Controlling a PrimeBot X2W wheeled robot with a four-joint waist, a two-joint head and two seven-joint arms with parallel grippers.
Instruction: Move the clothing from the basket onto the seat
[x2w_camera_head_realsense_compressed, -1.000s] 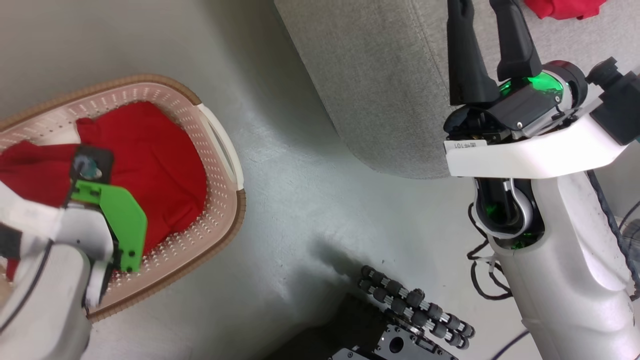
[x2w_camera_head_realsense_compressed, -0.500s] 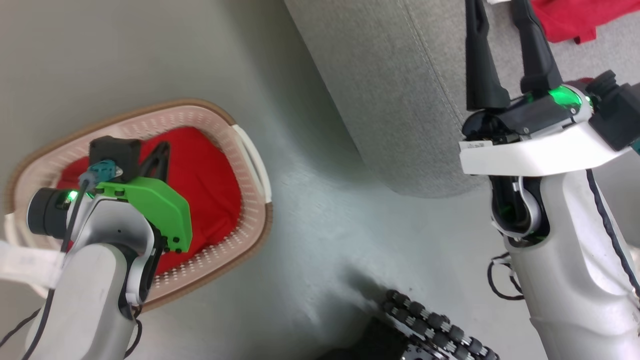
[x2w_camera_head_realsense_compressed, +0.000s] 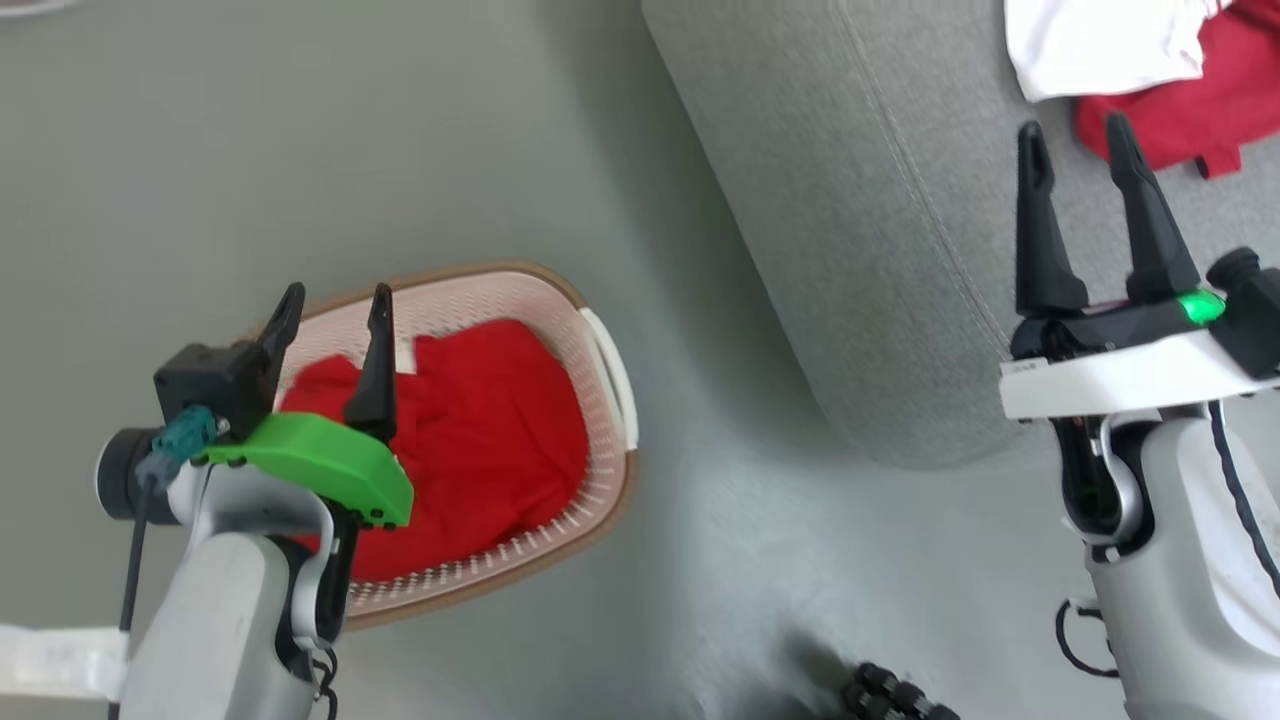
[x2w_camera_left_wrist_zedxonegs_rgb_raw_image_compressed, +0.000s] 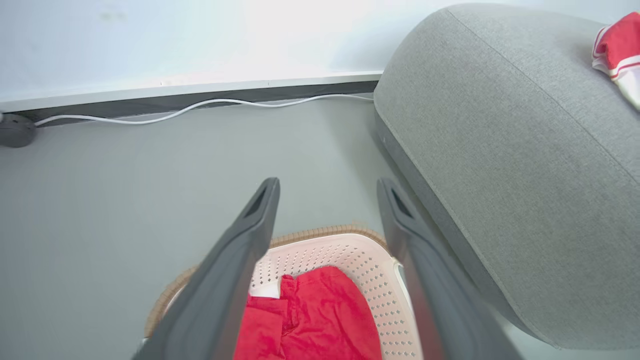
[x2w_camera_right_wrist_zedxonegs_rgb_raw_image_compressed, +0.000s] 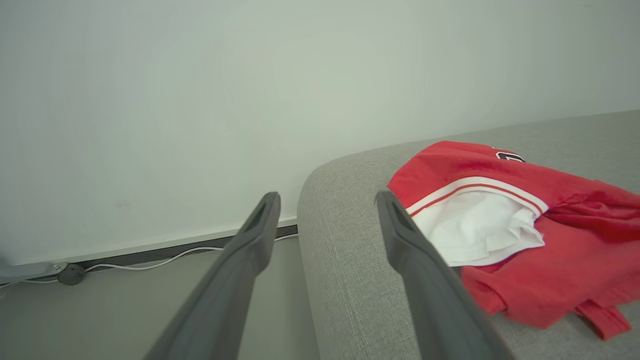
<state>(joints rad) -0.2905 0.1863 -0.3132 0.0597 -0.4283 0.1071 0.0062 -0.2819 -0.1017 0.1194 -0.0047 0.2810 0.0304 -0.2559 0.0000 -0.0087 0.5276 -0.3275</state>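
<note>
Fingers on left gripper (x2w_camera_head_realsense_compressed: 337, 292) were wide open, empty, above red clothing (x2w_camera_head_realsense_compressed: 490, 420) in basket (x2w_camera_head_realsense_compressed: 500, 293). Right gripper (x2w_camera_head_realsense_compressed: 1074, 127): same, near red-white shirt (x2w_camera_head_realsense_compressed: 1180, 120) on sofa (x2w_camera_head_realsense_compressed: 850, 250). Right wrist view showed shirt's dark lettering (x2w_camera_right_wrist_zedxonegs_rgb_raw_image_compressed: 510, 156).

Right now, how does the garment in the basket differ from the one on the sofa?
Place: basket garment sits bunched in the basket; sofa garment lies on the sofa.
Look: basket garment shows almost all red; sofa garment shows a large white panel with stripe trim.
Both bright red, neither held: left gripper and right gripper stand open.
</note>
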